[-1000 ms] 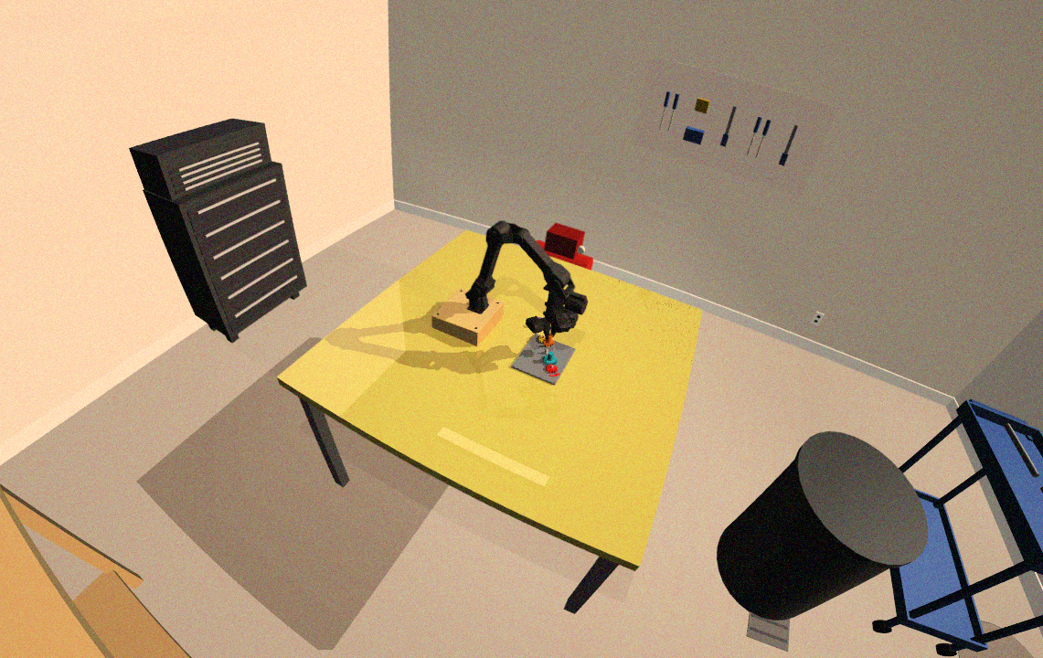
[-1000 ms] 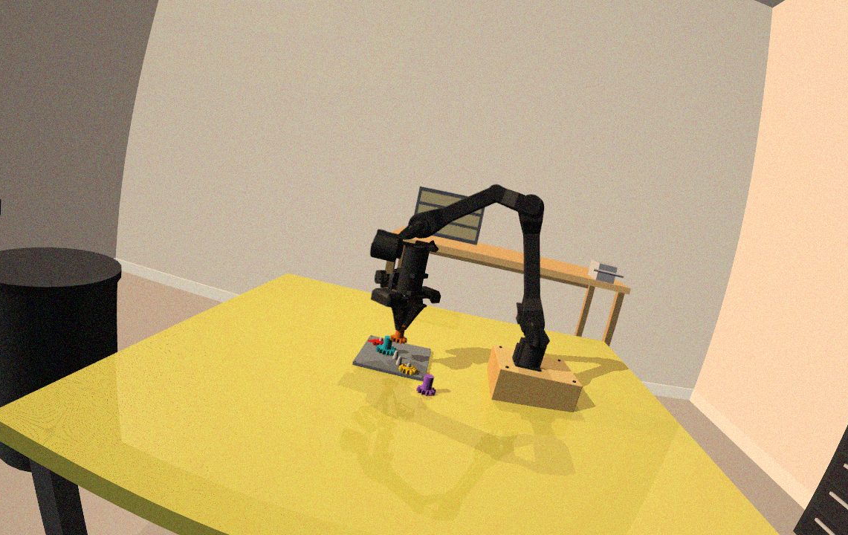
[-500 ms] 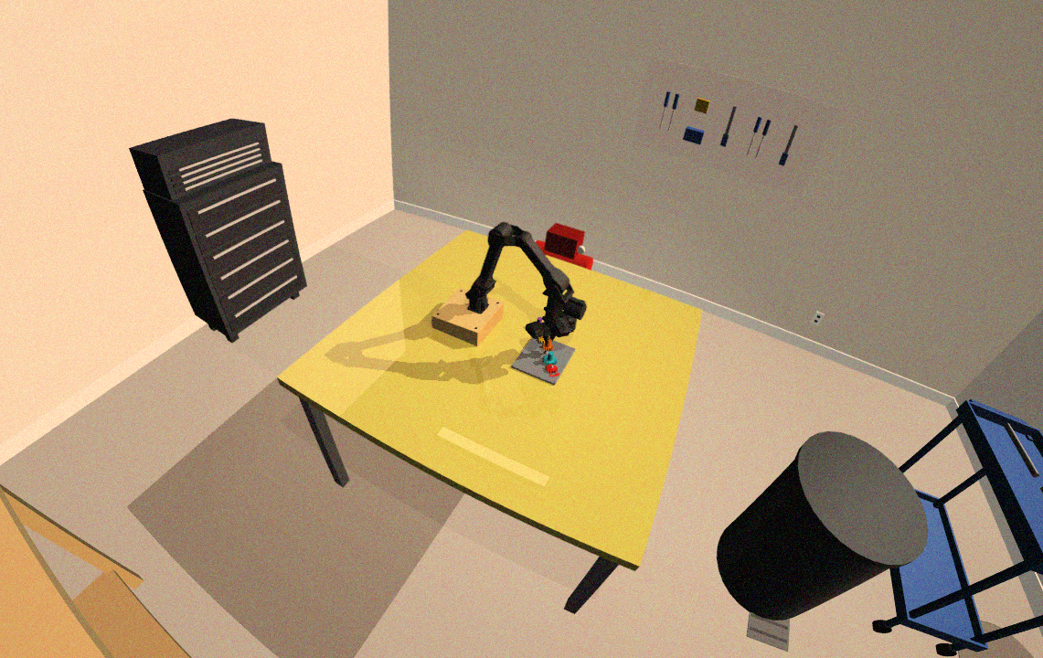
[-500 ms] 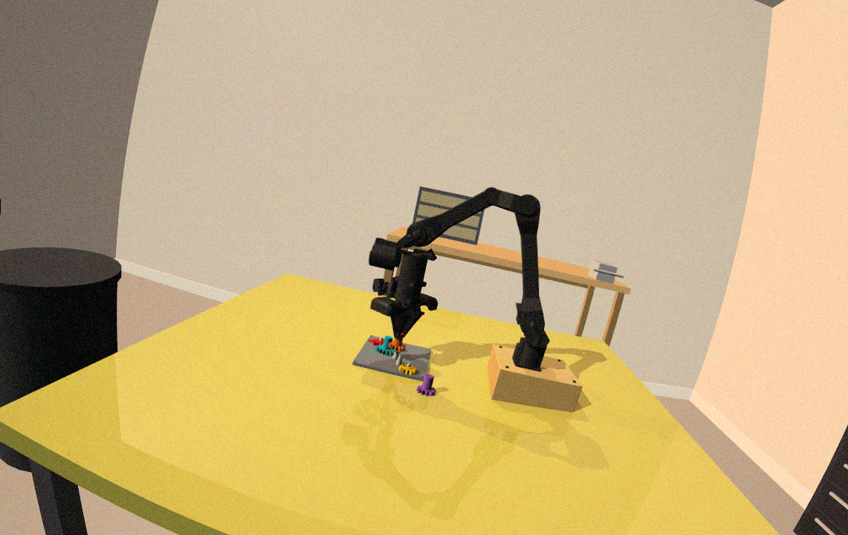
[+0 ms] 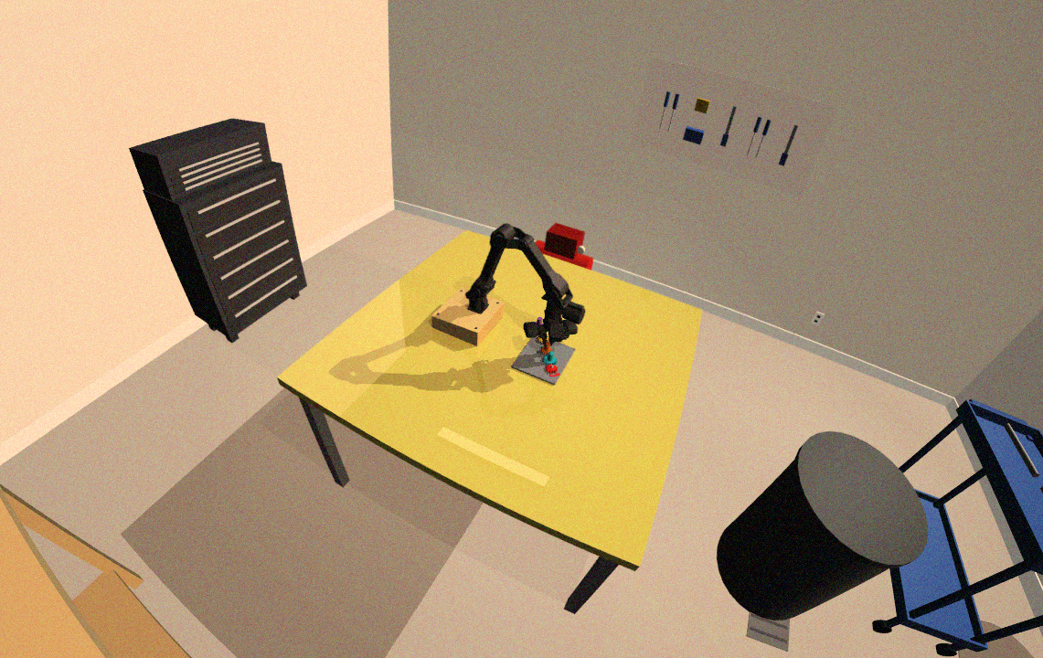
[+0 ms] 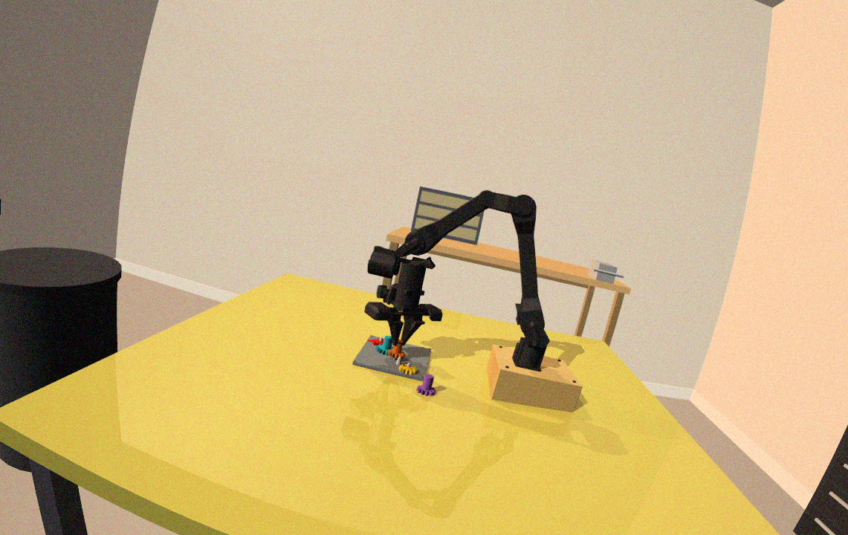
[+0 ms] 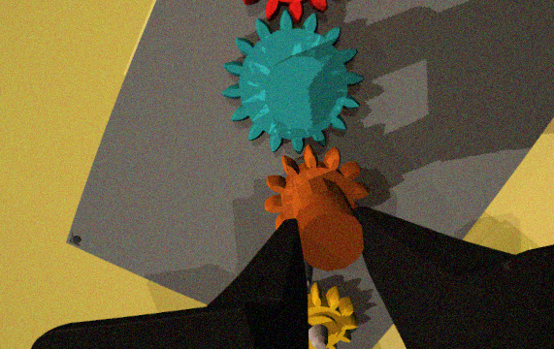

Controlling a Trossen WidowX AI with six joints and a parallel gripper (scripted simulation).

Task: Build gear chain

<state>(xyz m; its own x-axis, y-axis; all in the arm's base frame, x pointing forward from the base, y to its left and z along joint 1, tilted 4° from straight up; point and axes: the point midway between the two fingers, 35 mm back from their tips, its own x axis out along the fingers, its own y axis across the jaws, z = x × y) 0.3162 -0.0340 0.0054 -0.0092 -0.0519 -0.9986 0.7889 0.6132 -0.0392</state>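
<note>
My gripper is shut on the orange gear's handle. The orange gear is upright, low over the grey board, close beside the teal gear. Whether it sits flat or meshes is unclear; its peg is hidden. The teal gear stands beside the red gear. The yellow gear is partly behind my left finger in the wrist view. A bare peg shows between orange and yellow gears.
A loose purple gear stands on the yellow table, just off the board's edge near the yellow gear. The arm's wooden base block stands beyond it.
</note>
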